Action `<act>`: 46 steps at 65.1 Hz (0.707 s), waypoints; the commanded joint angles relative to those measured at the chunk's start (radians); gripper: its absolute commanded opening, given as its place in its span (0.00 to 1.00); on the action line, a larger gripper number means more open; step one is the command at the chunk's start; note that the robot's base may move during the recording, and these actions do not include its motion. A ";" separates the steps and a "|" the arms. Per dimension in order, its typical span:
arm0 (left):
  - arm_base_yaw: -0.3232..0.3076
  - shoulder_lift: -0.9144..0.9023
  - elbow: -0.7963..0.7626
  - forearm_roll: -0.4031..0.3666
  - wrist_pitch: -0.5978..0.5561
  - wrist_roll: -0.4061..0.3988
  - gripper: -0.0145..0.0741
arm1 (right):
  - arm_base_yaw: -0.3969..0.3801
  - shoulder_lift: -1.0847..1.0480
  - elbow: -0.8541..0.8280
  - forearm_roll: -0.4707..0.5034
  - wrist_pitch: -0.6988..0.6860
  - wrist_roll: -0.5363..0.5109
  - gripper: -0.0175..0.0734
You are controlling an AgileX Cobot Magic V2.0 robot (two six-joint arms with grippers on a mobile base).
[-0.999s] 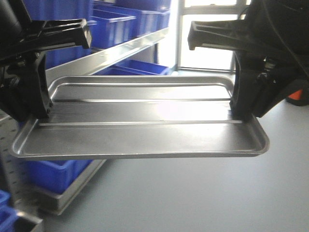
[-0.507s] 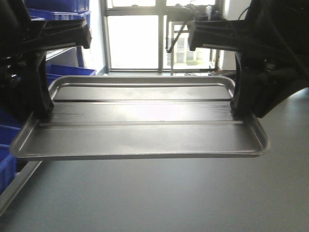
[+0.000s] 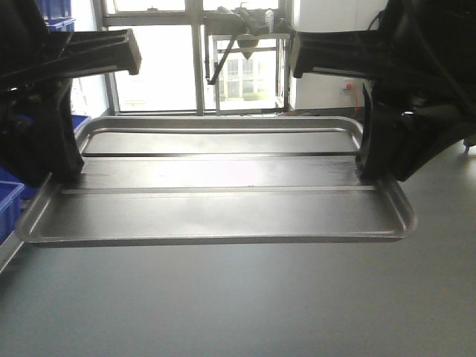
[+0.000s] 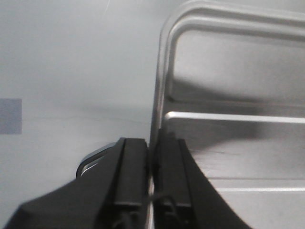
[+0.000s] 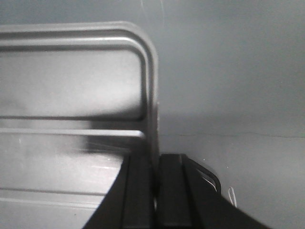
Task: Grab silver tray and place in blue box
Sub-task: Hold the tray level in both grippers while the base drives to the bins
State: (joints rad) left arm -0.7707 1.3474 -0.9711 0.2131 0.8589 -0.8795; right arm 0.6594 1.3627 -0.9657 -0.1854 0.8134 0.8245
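Window [image 3: 156, 71] behind shifted left; left tool [image 4: 151, 162], right tool [image 5: 156, 171] still clamped on silver tray [image 3: 223, 212].

I see the silver tray [image 3: 223, 212] as shiny grey metal, with a white glare patch across its middle and two pale straight ridges along its length. The fingers [image 4: 131, 176] of the left gripper [image 4: 151, 164] and of the right gripper [image 5: 156, 181] are matte black. The floor [image 3: 297, 297] is plain dull grey. At the left edge a bin [image 3: 9, 204] shows bright blue.
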 commanded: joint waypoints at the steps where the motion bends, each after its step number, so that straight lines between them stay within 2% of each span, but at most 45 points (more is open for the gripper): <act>1: 0.000 -0.035 -0.021 0.050 0.025 -0.010 0.15 | -0.009 -0.034 -0.021 -0.071 0.021 -0.002 0.25; 46: 0.000 -0.035 -0.021 0.050 0.025 -0.010 0.15 | -0.009 -0.034 -0.021 -0.071 0.020 -0.002 0.25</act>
State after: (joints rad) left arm -0.7707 1.3474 -0.9711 0.2113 0.8589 -0.8795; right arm 0.6594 1.3627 -0.9657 -0.1854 0.8134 0.8245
